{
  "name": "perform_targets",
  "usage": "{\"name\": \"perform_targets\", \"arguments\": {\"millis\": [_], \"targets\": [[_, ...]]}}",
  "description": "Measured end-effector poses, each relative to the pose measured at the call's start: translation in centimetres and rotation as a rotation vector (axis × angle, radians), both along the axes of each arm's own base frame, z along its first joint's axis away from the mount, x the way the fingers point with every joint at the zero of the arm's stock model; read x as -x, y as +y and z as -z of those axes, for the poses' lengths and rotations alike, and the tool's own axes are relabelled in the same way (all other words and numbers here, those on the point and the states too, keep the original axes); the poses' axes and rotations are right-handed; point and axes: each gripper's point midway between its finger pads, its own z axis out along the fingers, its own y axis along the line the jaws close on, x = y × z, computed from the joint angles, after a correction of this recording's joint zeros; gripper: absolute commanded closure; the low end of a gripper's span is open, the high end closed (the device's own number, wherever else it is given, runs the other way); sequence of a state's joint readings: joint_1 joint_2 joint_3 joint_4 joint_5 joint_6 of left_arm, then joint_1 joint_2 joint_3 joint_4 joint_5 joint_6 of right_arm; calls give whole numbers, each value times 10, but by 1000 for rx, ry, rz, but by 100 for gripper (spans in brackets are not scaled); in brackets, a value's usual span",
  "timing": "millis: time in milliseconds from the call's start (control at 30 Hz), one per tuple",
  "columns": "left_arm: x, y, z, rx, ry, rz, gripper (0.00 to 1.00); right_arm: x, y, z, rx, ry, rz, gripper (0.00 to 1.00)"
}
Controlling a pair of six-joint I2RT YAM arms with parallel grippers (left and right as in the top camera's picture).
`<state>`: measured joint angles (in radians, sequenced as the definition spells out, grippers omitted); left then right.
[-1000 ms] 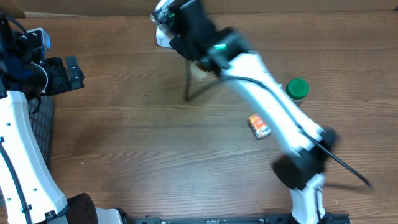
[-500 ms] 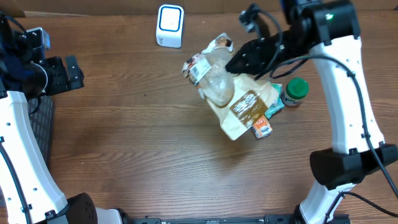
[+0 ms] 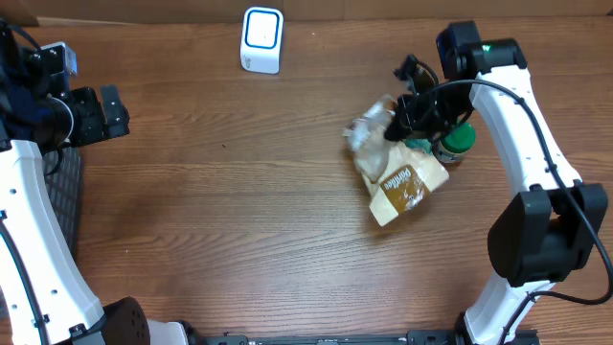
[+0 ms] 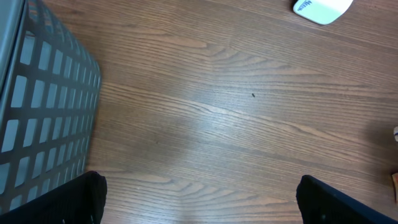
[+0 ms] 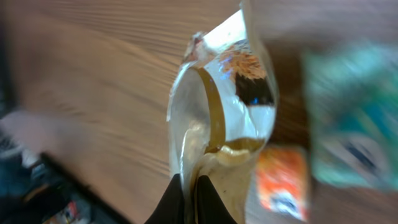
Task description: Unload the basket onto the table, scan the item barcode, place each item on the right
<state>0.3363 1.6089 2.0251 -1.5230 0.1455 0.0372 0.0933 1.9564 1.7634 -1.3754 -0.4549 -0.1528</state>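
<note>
The counter (image 3: pixel 211 220) is brown wood grain.

The right arm (image 3: pixel 522 115) reaches from the near right edge to the far right part of the counter. The left arm (image 3: pixel 29 220) stands along the left edge.

The basket (image 4: pixel 37 106), a grey mesh crate, sits at the left edge beside the left arm.

The bag (image 3: pixel 397 172), part clear film and part brown label, is at the right of the counter, well apart from the scanner. The right claw (image 5: pixel 189 193) is closed on the bag's top edge, fingers pinched together on the film. Whether the bag's lower end rests on the counter cannot be told.

The left claw (image 3: pixel 115 113) is spread wide and holds nothing. It is near the far left corner.

The scanner (image 3: pixel 261 39), a white unit, stands at the far edge, left of centre.

The jar (image 3: pixel 457 140), green-lidded, stands upright just right of the bag.

The packet (image 5: pixel 351 124), teal and blurred, lies beside the bag.

The box (image 5: pixel 283 183), orange, lies just beside the bag.
</note>
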Motion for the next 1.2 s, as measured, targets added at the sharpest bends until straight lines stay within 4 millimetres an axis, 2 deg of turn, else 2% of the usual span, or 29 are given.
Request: {"name": "perform_targets", "arguments": {"millis": [67,100,167,233,300,433,567,600,633,700,767,800,833,933,1000,1067,1200], "targets": [[0,0,0,0,1,0,0,-3,-27,20,107,29,100,96],[0,0,0,0,0,0,0,-3,-36,24,132,39,129,92],[0,0,0,0,0,0,0,-2,-59,34,196,62,197,60],[0,0,0,0,0,0,0,0,-76,40,240,83,254,42],[0,0,0,0,0,0,0,3,-89,44,287,96,276,42],[0,0,0,0,0,0,0,9,-94,45,322,126,297,42],[0,0,0,0,0,0,0,21,-94,32,332,174,301,41],[0,0,0,0,0,0,0,20,-93,23,325,164,303,40],[0,0,0,0,0,0,0,18,-92,8,309,135,311,32],[0,0,0,0,0,0,0,16,-90,-22,289,67,318,25],[0,0,0,0,0,0,0,19,-88,-55,268,-4,329,13],[0,0,0,0,0,0,0,23,-87,-74,259,-49,334,5],[0,0,0,0,0,0,0,31,-87,-102,242,-117,353,0],[0,0,0,0,0,0,0,53,-84,-157,206,-279,361,0],[0,0,0,0,0,0,0,76,-80,-189,166,-374,366,0],[0,0,0,0,0,0,0,91,-77,-208,141,-437,366,0],[0,0,0,0,0,0,0,109,-74,-226,117,-504,366,0]]}}
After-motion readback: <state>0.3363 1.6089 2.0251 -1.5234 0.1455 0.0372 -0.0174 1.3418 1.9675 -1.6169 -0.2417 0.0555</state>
